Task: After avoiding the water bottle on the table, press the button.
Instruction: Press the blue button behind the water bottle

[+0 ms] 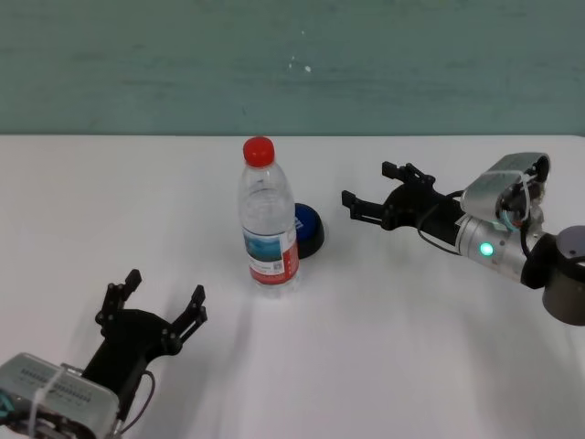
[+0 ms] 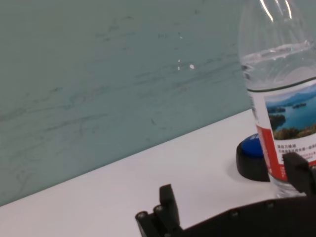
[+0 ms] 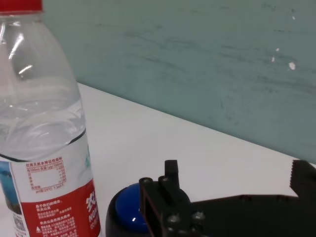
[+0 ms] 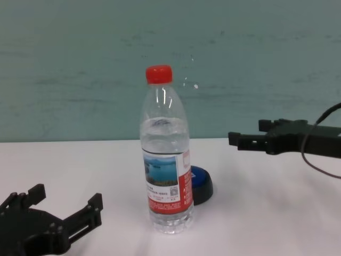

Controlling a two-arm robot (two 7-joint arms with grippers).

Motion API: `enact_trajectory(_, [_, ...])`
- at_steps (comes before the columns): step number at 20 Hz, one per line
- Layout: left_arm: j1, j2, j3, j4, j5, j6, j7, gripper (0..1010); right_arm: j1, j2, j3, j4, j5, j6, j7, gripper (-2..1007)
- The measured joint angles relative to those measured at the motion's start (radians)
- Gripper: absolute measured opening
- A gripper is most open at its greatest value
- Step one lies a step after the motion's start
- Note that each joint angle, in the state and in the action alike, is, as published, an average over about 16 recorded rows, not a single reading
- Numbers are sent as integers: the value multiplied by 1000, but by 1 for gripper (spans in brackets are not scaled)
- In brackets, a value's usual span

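Looking like a bare robot test lab: plain white table [image 1: 384, 320] spanning everything, scuffed teal wall [image 1: 292, 64] standing just beyond both grippers, nothing domestic showing.

Frame centre: water bottle [image 1: 269, 224] stands on the bench [image 1: 411, 320], button [image 1: 307, 230] just behind-right of it.

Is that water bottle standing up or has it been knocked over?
Standing upright. The water bottle rests on its base on the table, red cap on top, with no claw touching it.
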Motion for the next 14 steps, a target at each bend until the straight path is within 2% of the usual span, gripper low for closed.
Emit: enact_trajectory(14, [0, 0, 0, 0, 0, 0, 0, 1000, 78, -44, -34, 118, 0, -27, 49, 1004])
